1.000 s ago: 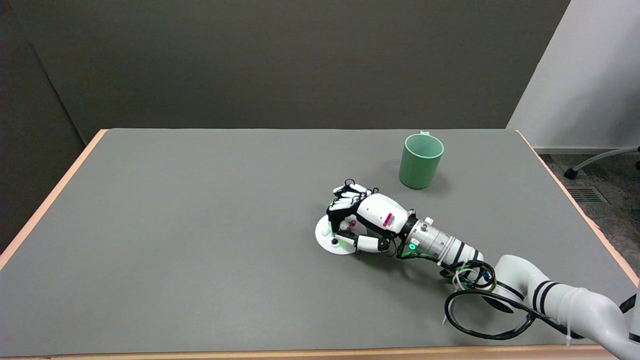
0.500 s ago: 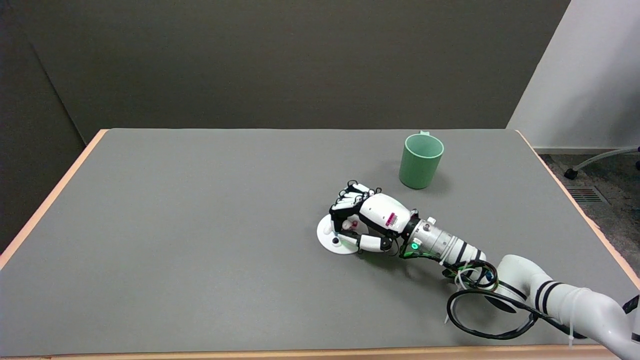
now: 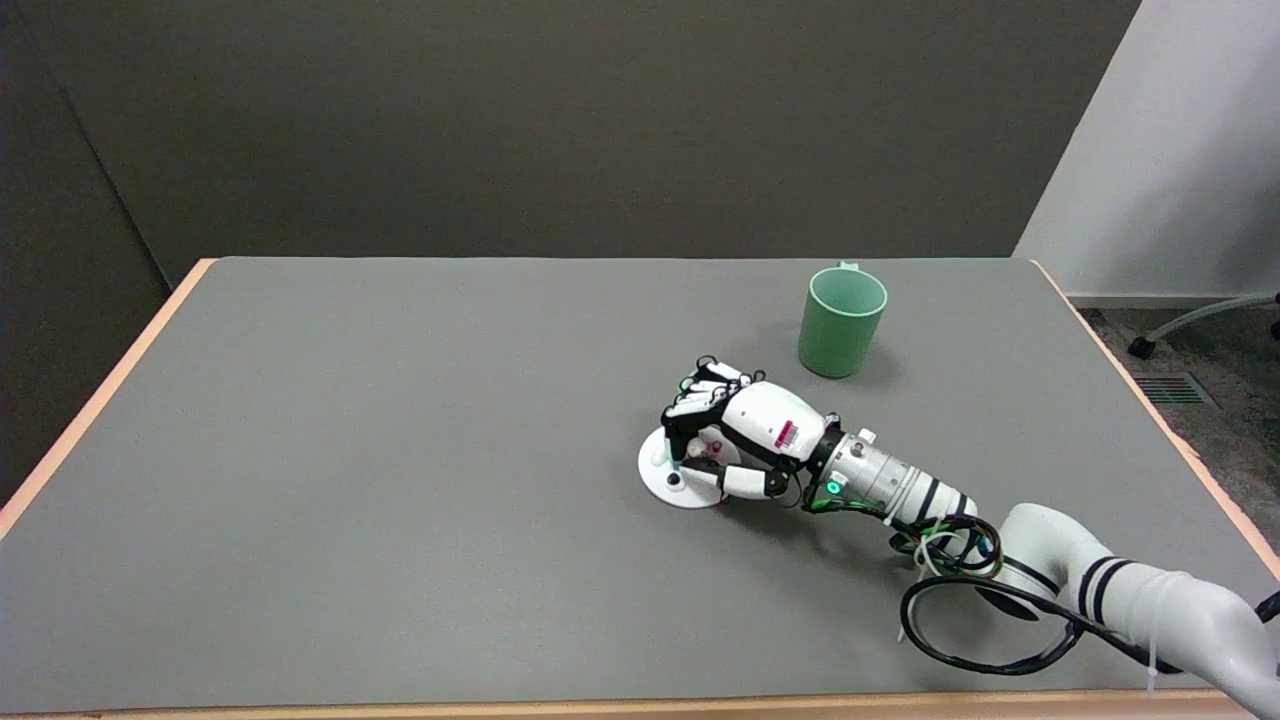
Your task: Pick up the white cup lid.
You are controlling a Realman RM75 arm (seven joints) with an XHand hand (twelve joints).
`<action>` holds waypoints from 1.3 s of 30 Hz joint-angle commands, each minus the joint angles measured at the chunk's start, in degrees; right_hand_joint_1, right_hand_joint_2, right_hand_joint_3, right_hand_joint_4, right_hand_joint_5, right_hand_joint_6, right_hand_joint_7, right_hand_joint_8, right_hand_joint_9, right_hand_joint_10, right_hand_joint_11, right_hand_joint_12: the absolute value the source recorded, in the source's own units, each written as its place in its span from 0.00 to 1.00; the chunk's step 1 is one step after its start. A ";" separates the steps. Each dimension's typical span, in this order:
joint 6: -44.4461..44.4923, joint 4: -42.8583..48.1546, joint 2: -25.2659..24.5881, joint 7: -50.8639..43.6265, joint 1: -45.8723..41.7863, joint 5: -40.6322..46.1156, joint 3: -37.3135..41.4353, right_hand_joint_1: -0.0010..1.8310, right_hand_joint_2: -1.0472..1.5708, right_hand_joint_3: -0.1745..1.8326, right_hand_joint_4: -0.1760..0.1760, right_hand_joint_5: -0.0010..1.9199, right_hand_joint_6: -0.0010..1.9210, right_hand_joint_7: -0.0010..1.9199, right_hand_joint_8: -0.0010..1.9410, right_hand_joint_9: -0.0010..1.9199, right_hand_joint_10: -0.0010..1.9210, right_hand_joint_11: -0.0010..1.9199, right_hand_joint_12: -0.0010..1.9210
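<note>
Carefully now: the robot hand curls over the white cup lid, though whether it grips is unclear; the hold should be firm before lifting off the surface.

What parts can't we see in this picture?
1. Head view: the right part of the white cup lid is hidden under the right hand, so whether the fingers truly grip it cannot be told.
2. Head view: the green cup has its handle mostly hidden behind its own body.
3. Head view: the right arm is cut off by the picture's lower right edge.
</note>
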 commanded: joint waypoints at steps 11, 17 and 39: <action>2.59 -8.19 5.89 3.25 3.10 -9.48 0.29 0.62 0.86 0.15 0.56 0.37 0.70 0.38 0.74 0.25 0.46 0.00 0.65; 2.75 -8.77 7.43 3.52 4.65 -10.73 0.29 0.62 0.86 0.15 0.56 0.37 0.69 0.39 0.74 0.25 0.46 0.00 0.65; 6.58 -11.47 12.28 5.80 8.63 -13.71 3.00 0.63 0.86 0.14 0.56 0.38 0.68 0.40 0.72 0.27 0.45 0.03 0.66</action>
